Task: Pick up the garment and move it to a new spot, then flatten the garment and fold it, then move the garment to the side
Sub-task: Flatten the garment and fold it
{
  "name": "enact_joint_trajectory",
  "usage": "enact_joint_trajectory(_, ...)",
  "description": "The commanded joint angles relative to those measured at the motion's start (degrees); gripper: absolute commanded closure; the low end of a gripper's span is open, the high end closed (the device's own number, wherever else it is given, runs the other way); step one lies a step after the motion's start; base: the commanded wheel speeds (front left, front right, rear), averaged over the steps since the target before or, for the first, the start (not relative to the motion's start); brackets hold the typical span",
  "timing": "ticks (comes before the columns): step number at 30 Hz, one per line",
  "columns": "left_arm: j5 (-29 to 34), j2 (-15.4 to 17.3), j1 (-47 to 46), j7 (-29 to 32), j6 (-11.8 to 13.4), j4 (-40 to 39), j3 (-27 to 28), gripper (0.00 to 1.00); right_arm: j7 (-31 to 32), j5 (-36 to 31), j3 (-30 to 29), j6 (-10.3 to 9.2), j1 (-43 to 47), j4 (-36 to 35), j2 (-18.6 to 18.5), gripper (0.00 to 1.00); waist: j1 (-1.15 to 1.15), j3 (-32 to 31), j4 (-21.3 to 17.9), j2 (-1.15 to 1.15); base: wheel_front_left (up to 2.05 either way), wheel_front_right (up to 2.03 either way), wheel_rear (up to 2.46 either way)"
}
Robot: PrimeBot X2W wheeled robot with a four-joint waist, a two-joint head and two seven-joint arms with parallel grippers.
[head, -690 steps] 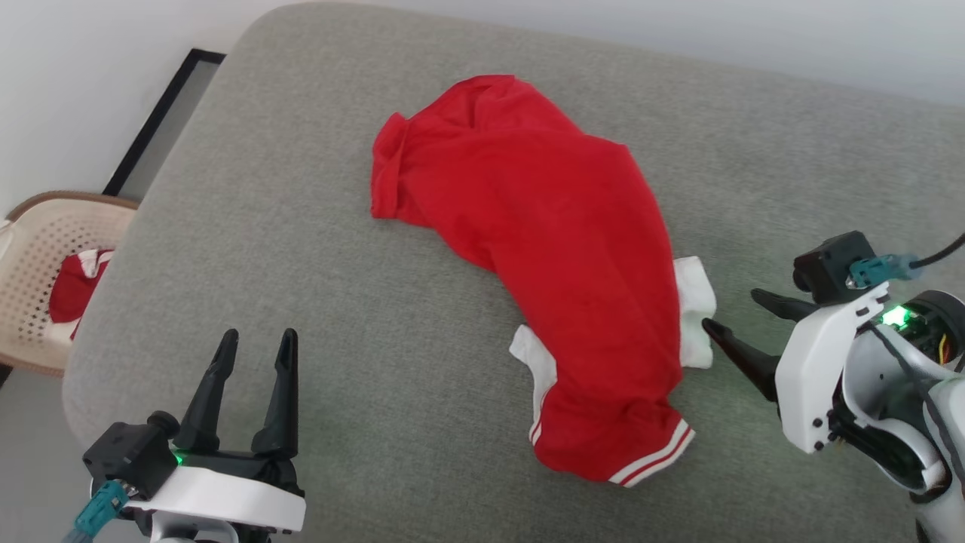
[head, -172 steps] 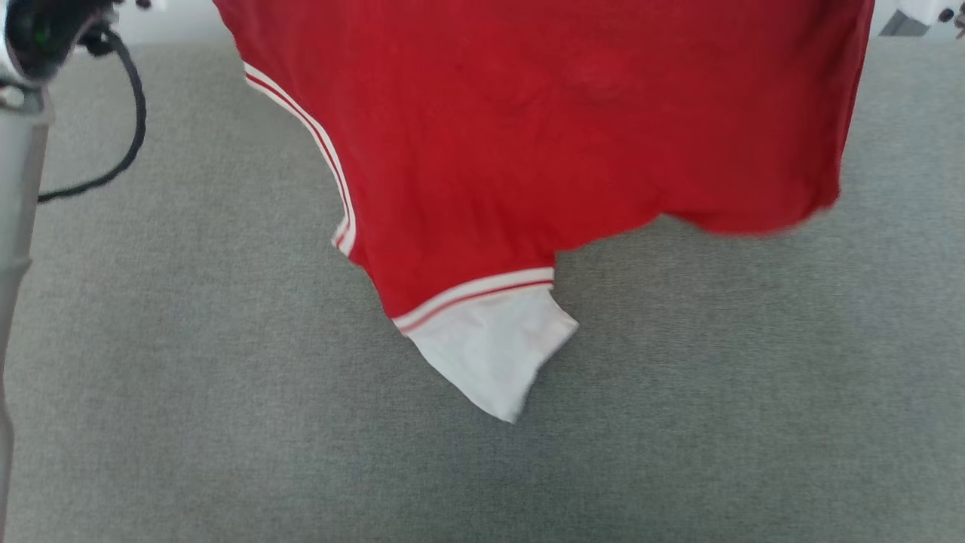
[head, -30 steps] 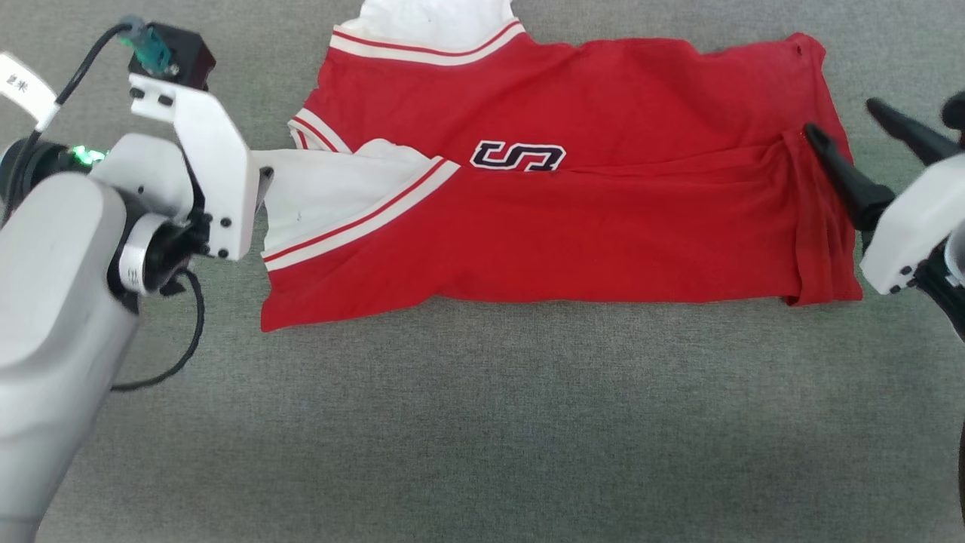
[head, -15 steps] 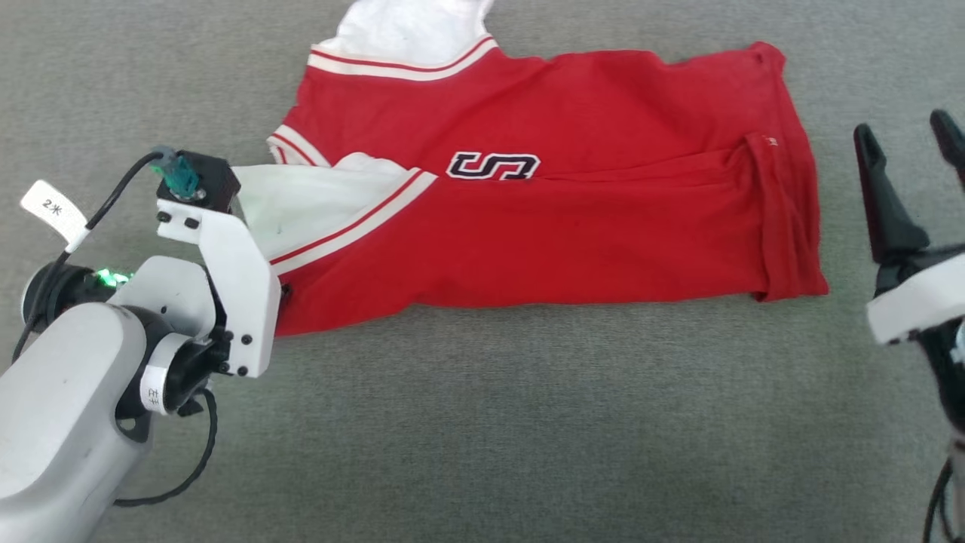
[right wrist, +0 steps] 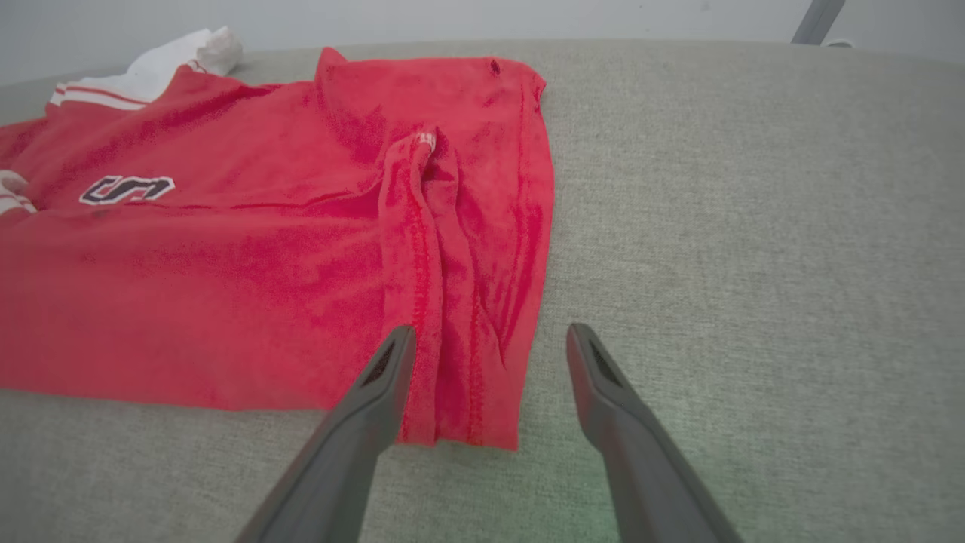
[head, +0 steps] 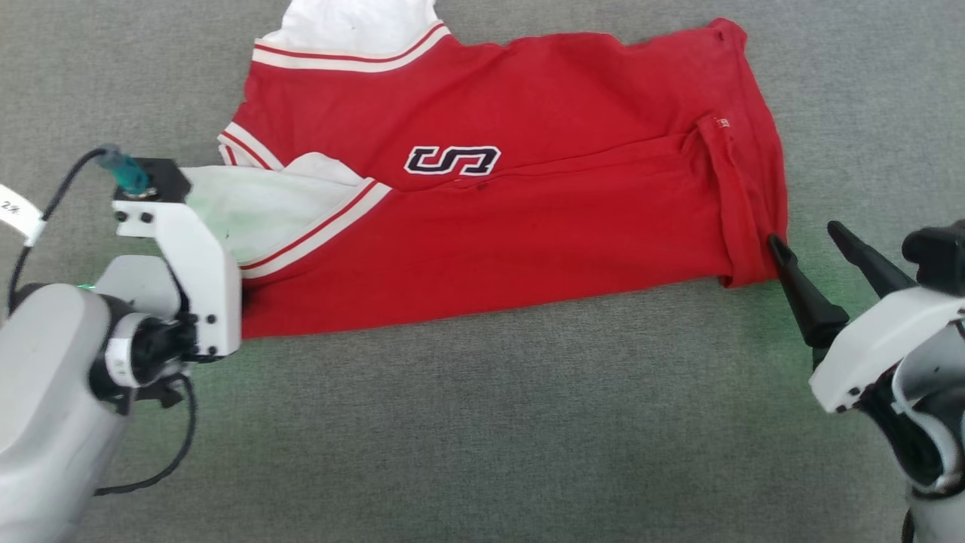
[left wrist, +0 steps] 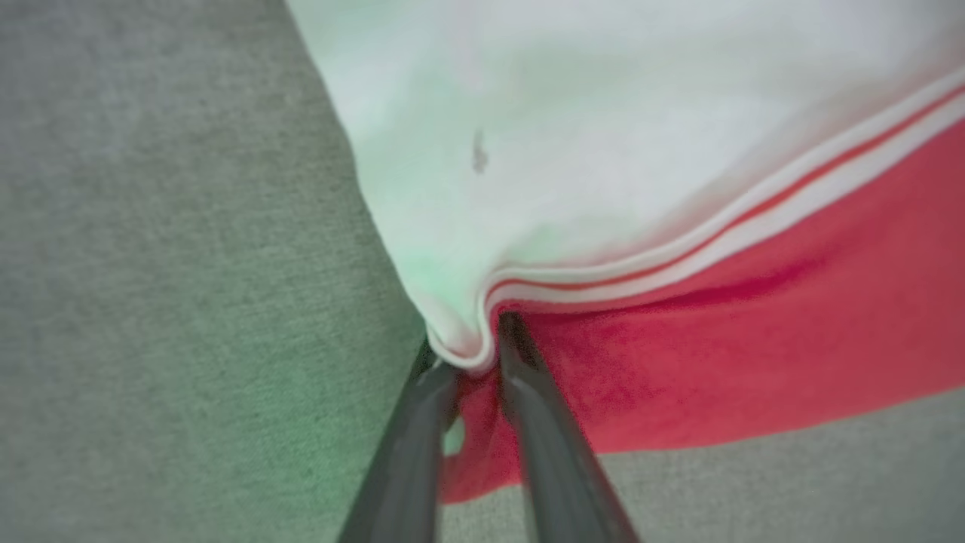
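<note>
The red jersey [head: 528, 226] lies folded lengthwise on the grey cushion [head: 482, 422]. The left hand [left wrist: 467, 351] pinches the sleeve's striped trim [left wrist: 678, 249]. The right hand [head: 802, 232], fingers spread, brackets the hem corner [right wrist: 467, 430]. It should clamp both hem layers before both hands lift evenly.

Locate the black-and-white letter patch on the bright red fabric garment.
Head view: the letter patch sits near the middle of the garment, just right of its white sleeve panel.

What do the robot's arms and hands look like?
The left hand and right hand each have two long, pointed dark fingers on a white bracket. The left arm is pale grey, with a black cable, a teal plug and a white tag.
</note>
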Motion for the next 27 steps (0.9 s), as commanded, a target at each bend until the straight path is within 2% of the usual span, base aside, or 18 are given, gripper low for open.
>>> enact_joint_trajectory(1,-0.2,-2.9,2.9,-0.1,-0.6,3.3,-2.8,1.0,1.9,0.6,0.0,0.01,-1.4,0.5,-0.6,0.0,0.0,0.1,0.3,-0.01,0.0,0.0,0.0)
enact_joint_trajectory(7,0.3,-5.0,1.0,-1.5,-2.3,3.9,-3.8,1.0,11.6,1.1,-0.4,0.01,-4.5,4.3,-1.8,0.0,0.0,-0.1,2.2,-0.01,0.0,0.0,0.0)
enact_joint_trajectory(14,0.8,-7.1,-0.7,-2.3,-4.1,4.2,-5.1,1.0,21.9,2.0,2.7,0.0,-7.7,11.5,-3.7,0.0,0.0,0.0,4.6,-0.01,0.0,0.0,0.0)
enact_joint_trajectory(15,0.8,-7.4,-0.8,-2.5,-4.3,4.3,-5.2,1.0,23.1,2.3,3.7,0.02,-8.2,13.0,-3.8,0.03,0.0,0.0,4.8,-0.01,0.0,0.0,0.0)
enact_joint_trajectory(16,0.7,-7.7,-0.8,-2.7,-4.4,4.5,-5.3,1.0,24.4,3.2,4.6,0.02,-8.3,14.4,-3.7,0.66,0.0,0.0,5.0,-0.01,0.0,0.0,0.0)
enact_joint_trajectory(17,0.8,-7.9,-1.0,-2.9,-4.5,4.6,-5.4,1.0,26.0,3.6,6.1,0.03,-8.4,15.3,-4.0,1.0,0.0,0.0,5.2,-0.01,0.0,0.0,0.0)
enact_joint_trajectory(22,0.6,-7.4,-0.6,-3.9,-3.9,4.7,-4.6,1.0,28.9,6.1,7.6,0.02,-9.7,15.5,-6.8,1.0,0.0,-0.3,5.8,-0.01,0.0,0.0,0.0)
enact_joint_trajectory(24,0.7,-5.9,-0.4,-3.2,-2.9,3.3,-4.1,1.0,30.4,8.1,7.8,0.01,-9.7,12.8,-9.1,1.0,0.0,-0.6,6.0,-0.01,0.0,0.0,0.0)
enact_joint_trajectory(27,0.7,-4.6,0.1,-2.4,-1.8,1.3,-3.5,1.0,31.4,9.2,7.4,0.01,-9.2,10.4,-10.5,1.0,0.0,-0.8,6.0,-0.01,0.0,0.0,0.0)
